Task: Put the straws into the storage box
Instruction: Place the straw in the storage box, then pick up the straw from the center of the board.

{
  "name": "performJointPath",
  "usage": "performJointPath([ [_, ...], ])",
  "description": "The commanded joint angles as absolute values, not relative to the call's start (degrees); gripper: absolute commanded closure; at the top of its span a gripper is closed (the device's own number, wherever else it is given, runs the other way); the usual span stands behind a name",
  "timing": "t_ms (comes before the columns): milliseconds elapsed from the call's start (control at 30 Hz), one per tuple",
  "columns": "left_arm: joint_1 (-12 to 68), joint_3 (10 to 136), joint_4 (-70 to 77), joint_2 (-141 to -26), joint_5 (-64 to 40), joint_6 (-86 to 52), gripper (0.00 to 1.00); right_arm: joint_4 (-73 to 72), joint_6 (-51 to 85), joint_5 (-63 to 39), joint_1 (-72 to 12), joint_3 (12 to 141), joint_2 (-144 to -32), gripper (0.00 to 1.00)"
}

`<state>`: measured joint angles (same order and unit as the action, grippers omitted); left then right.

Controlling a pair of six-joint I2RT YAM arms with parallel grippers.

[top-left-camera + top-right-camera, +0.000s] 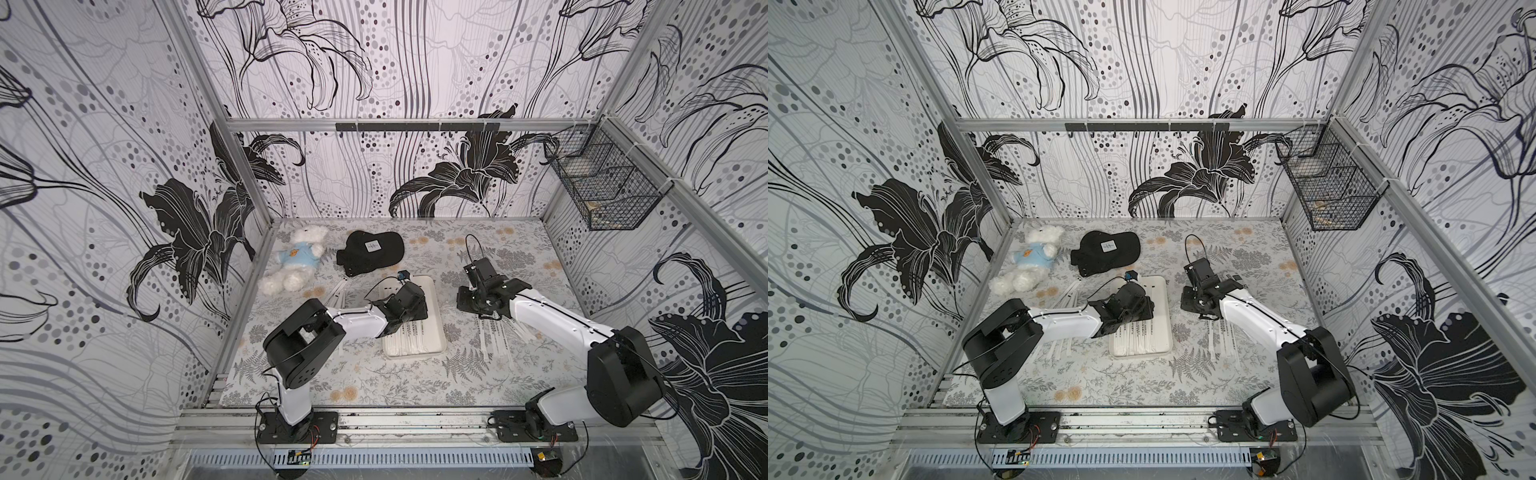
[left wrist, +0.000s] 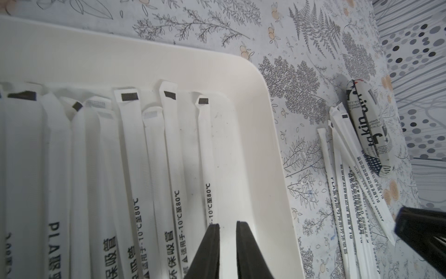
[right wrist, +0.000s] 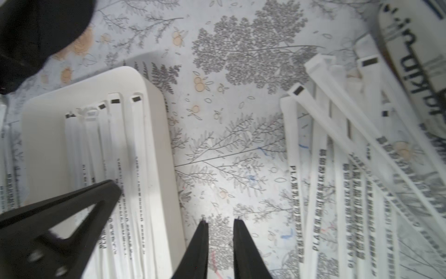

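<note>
- left fingers (image 2: 213, 238): slightly apart, nothing between them. They hang low over the storage box (image 2: 272, 135), above bare floor just beside the outermost straw, by the long wall facing the other arm. My read: a drop-off pose, not a pick.
- right fingers (image 3: 240, 235): narrow gap too, empty. They sit over bare counter (image 3: 217, 145), between the box and the loose straws (image 3: 321, 169). I judge this as lining up the next pick from that pile.
- straws (image 2: 130, 149) in the box: side by side along its length, dark end marks toward one short wall, a few overlapping. The box is barely longer than they are, so they only fit lengthwise.
- Look: flat white paper sleeves, black print down the length, small dark block at one end. Probably light and flimsy, so it's easy to pinch two at once.
- Loose pile: fanned and crossing. A short printed tube (image 2: 369, 130) lies at its edge, touching it. Not a straw, I leave it.
- In a top view, a second bunch (image 1: 338, 291) lies on the box's other side, near the black cap (image 1: 370, 251).
</note>
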<state>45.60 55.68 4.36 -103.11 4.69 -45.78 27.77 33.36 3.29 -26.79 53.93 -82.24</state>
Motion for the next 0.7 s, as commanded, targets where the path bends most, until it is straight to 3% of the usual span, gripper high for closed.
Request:
performJointPath([
  [0,45.43,54.32,2.09,-97.72,7.21,-45.83,0.79,33.72,30.61,6.85,-25.56,51.34,-80.33,0.77],
  [133,45.36,50.98,0.01,-89.01,11.25,-44.98,0.71,36.36,28.34,8.09,-25.66,51.88,-83.41,0.72],
  [367,42.11,45.44,-5.37,-77.07,19.25,-39.3,0.47,35.08,25.23,11.51,-25.48,54.4,-89.44,0.7],
  [667,38.31,39.2,-2.78,-72.24,16.99,-40.47,0.44,32.08,23.01,10.94,-23.73,56.15,-95.09,0.73],
])
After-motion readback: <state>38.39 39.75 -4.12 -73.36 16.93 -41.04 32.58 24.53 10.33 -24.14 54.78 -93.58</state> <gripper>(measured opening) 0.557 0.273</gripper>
